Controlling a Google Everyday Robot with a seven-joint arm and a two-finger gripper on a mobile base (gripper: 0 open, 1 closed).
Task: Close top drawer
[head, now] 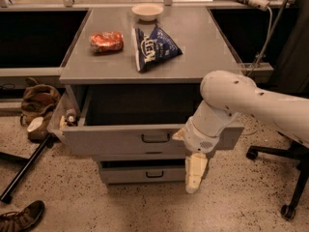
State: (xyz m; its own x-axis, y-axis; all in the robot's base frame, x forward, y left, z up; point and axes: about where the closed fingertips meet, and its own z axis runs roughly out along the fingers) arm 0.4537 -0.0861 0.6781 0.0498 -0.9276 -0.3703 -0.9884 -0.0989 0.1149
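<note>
The top drawer point(120, 139) is a wide grey metal box, pulled partway out of the grey cabinet, with a small dark loop handle point(155, 138) at the centre of its flat front. Its inside is dark and looks empty. My white arm reaches in from the right across the drawer's right front. My gripper point(195, 174) hangs pointing down just below the drawer front, right of the handle, in front of the lower drawer point(145, 174).
On the cabinet top point(91, 66) lie a red snack bag point(106, 41), a blue chip bag point(153, 48) and a white bowl point(147, 11). A brown bag point(36, 100) and a shoe point(21, 217) lie at the left. An office chair base point(287, 187) stands at the right.
</note>
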